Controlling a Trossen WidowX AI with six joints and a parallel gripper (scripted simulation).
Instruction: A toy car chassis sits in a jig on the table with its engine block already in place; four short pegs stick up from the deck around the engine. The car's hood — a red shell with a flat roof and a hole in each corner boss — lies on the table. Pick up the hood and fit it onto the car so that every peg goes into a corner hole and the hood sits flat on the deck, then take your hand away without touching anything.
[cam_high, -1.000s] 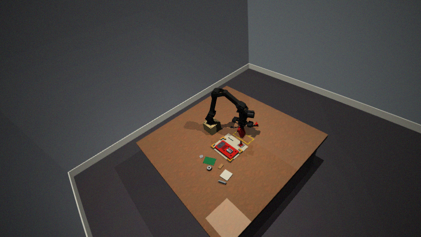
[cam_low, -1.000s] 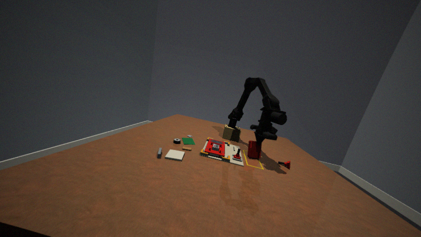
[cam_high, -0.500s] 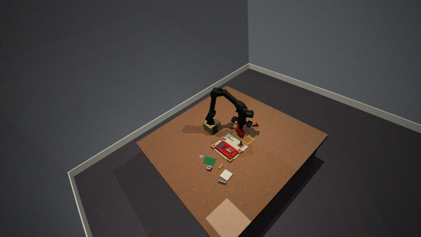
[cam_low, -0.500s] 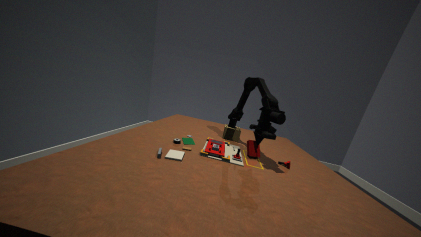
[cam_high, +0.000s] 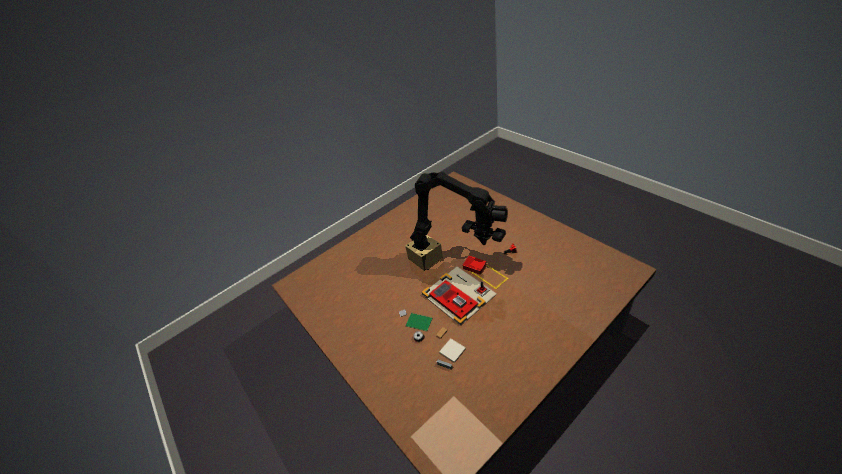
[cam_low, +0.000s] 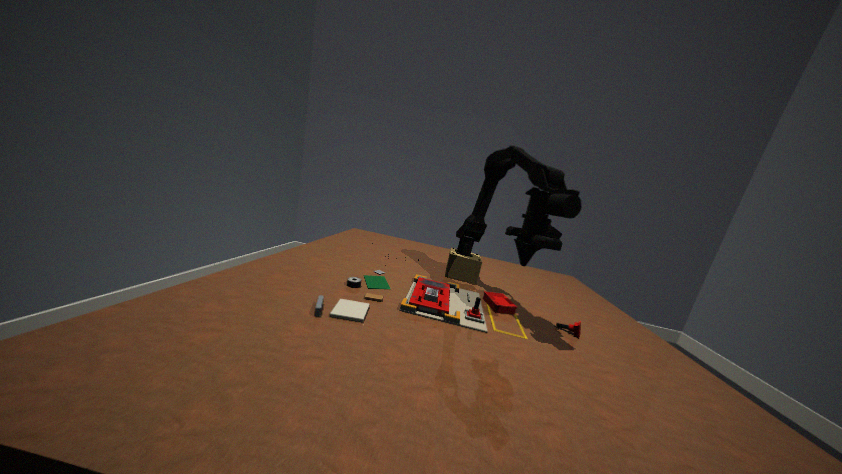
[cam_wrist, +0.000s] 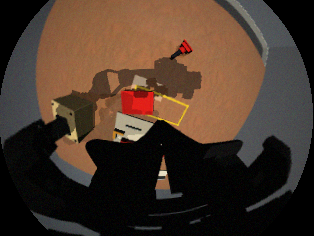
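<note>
Below me, a red boxy hood (cam_high: 474, 264) (cam_low: 499, 302) (cam_wrist: 137, 102) lies right of the red slab-like chassis (cam_high: 447, 300) (cam_low: 443, 289) (cam_wrist: 128, 141) in its pale flat jig (cam_high: 466, 275) (cam_low: 461, 299) (cam_wrist: 123, 121).

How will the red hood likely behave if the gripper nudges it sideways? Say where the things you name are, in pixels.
The red hood (cam_high: 474, 264) (cam_low: 499, 302) (cam_wrist: 137, 102) would probably slide rather than roll: it lies low with a broad, boxy footprint. Its crisp, straight edges suggest a stiff shell, unlikely to flex much.
</note>
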